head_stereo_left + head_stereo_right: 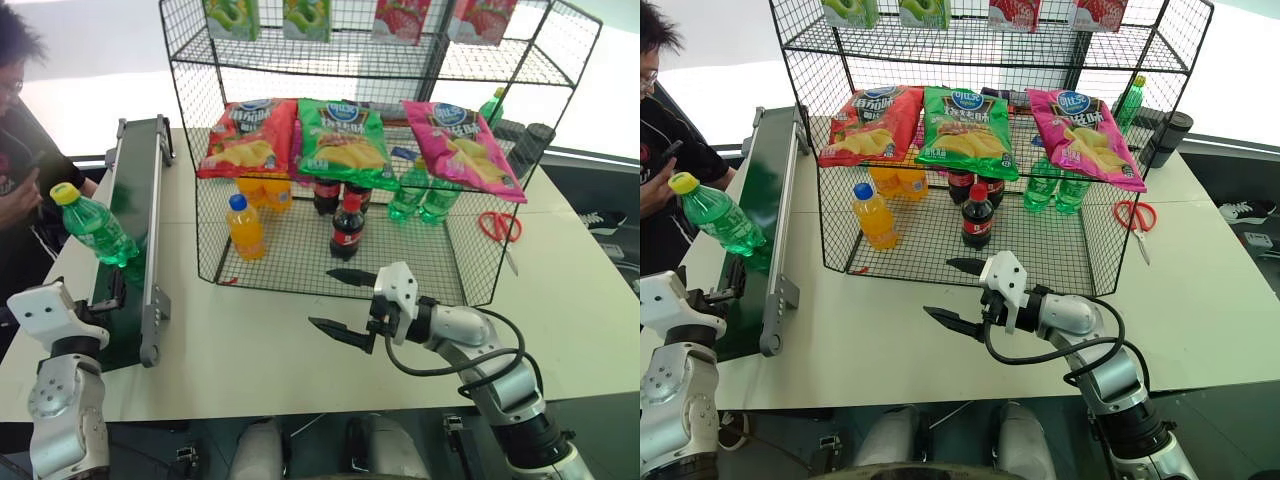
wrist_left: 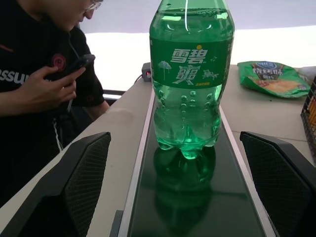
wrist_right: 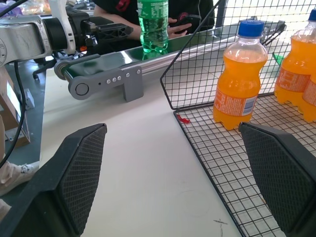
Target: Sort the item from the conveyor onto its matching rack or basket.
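A: Why does the left gripper (image 2: 175, 197) sit at the conveyor's (image 1: 128, 215) near end, lower left of the frame?

B: Probably to meet the green bottle (image 1: 96, 227), which stands upright on the belt at mid left, straight ahead of its wide, empty jaws.

A: And the right gripper (image 1: 342, 303)?

B: It hovers over the bench (image 1: 260, 350) at centre, jaws wide and empty, in front of the rack (image 1: 330, 255). Drinks like the orange bottle (image 1: 244, 227) stand on that lowest tier, likely the bottle's place.
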Controlling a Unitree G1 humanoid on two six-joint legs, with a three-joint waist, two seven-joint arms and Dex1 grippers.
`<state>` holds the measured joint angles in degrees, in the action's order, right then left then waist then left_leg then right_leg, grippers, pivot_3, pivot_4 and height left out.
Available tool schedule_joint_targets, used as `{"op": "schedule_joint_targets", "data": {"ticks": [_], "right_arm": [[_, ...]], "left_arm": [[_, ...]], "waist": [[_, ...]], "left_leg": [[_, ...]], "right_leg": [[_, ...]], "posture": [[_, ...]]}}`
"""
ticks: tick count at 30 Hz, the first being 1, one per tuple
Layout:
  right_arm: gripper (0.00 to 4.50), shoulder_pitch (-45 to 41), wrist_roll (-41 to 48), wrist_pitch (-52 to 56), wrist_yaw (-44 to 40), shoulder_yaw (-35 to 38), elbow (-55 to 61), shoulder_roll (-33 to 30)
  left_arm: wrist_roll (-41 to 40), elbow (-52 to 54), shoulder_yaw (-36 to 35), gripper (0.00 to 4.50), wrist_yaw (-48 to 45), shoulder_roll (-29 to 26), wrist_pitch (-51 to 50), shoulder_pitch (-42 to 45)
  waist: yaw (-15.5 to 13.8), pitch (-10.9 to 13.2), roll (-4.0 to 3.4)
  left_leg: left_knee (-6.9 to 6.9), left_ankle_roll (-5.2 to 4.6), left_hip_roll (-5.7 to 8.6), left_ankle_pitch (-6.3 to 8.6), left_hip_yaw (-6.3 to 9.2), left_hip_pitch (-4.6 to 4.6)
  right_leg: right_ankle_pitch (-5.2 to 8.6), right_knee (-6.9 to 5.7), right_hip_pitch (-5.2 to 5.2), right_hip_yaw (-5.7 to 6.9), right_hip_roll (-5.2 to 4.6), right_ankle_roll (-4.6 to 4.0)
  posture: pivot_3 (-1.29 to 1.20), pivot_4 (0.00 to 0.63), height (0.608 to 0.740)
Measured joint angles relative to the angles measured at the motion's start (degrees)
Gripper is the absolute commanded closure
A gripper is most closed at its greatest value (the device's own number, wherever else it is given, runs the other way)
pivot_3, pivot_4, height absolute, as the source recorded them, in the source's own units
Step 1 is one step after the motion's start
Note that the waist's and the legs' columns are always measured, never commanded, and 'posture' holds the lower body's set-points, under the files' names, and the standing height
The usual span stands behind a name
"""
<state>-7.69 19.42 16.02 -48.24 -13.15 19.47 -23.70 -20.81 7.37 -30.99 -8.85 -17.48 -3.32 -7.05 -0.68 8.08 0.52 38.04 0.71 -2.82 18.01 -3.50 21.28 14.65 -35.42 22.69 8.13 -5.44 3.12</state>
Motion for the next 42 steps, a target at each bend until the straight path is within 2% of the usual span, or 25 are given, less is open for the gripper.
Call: {"op": "schedule_joint_targets", "data": {"ticks": [19,21,23,24,31,35,40,42], "right_arm": [[0.05,0.0,-0.01,0.0,-0.69,0.01,0.0,-0.1],[0.0,-0.02,-0.01,0.0,-0.69,0.0,0.0,-0.09],[0.0,-0.18,-0.01,0.0,-0.67,0.0,0.0,-0.09],[0.0,-0.3,-0.01,0.0,-0.67,0.0,0.0,-0.08],[0.0,-0.55,-0.04,0.36,-0.33,0.01,0.01,-0.09],[0.0,-0.82,-0.1,0.95,0.56,0.45,0.01,-0.57],[0.0,-2.43,1.68,4.32,-0.01,2.07,1.22,-3.68],[0.0,-3.3,3.78,6.16,-0.28,3.15,2.02,-3.93]], "left_arm": [[-0.56,1.32,0.69,0.0,-0.71,0.0,-1.38,-0.55],[-0.48,1.32,0.79,0.56,-0.68,0.0,-1.48,-0.55],[-0.27,1.37,0.85,1.39,-0.56,0.01,-1.54,-0.56],[-0.17,1.42,0.86,1.63,-0.46,0.01,-1.57,-0.57],[-0.52,1.99,0.87,1.68,-0.85,-0.11,-2.09,-0.77],[-3.35,2.79,0.88,1.68,-6.33,-3.83,-2.59,-1.17],[-9.94,9.98,0.8,1.68,-17.22,-13.67,-6.7,-1.96],[-12.41,13.86,2.85,1.68,-21.63,-16.83,-9.7,-2.69]], "waist": [[0.02,0.01,-0.01],[0.0,0.01,-0.01],[0.0,0.01,-0.01],[-0.01,0.01,-0.01],[-0.01,0.01,-0.01],[0.0,0.1,0.17],[0.01,0.24,0.06],[-0.01,0.28,-0.02]], "left_leg": [[-0.01,0.0,0.0,0.0,0.0,0.01],[-0.01,0.0,0.0,0.0,0.0,0.02],[-0.01,0.0,0.0,0.0,0.0,0.02],[-0.01,0.0,0.0,0.0,0.0,0.01],[-0.01,0.0,0.0,0.0,0.01,0.03],[-0.01,0.0,0.0,0.0,0.02,0.11],[-0.03,0.01,0.02,0.01,0.01,0.13],[-0.04,0.01,0.04,0.01,0.0,0.11]], "right_leg": [[0.0,0.01,0.02,0.0,-0.02,0.0],[0.0,0.01,0.03,0.0,-0.02,0.0],[0.0,0.01,0.03,0.0,-0.02,0.0],[0.0,0.01,0.02,0.0,-0.02,0.0],[0.0,0.01,0.04,0.01,-0.03,0.0],[0.01,0.03,0.11,0.03,-0.02,-0.01],[0.01,0.13,0.09,0.02,-0.07,-0.02],[0.01,0.15,0.07,0.0,-0.08,-0.01]], "posture": [[0.0,0.15,0.736],[0.0,0.15,0.736],[0.0,0.15,0.736],[0.0,0.15,0.736],[0.0,0.15,0.736],[0.0,0.15,0.736],[0.0,0.15,0.736],[0.0,0.15,0.736]]}}
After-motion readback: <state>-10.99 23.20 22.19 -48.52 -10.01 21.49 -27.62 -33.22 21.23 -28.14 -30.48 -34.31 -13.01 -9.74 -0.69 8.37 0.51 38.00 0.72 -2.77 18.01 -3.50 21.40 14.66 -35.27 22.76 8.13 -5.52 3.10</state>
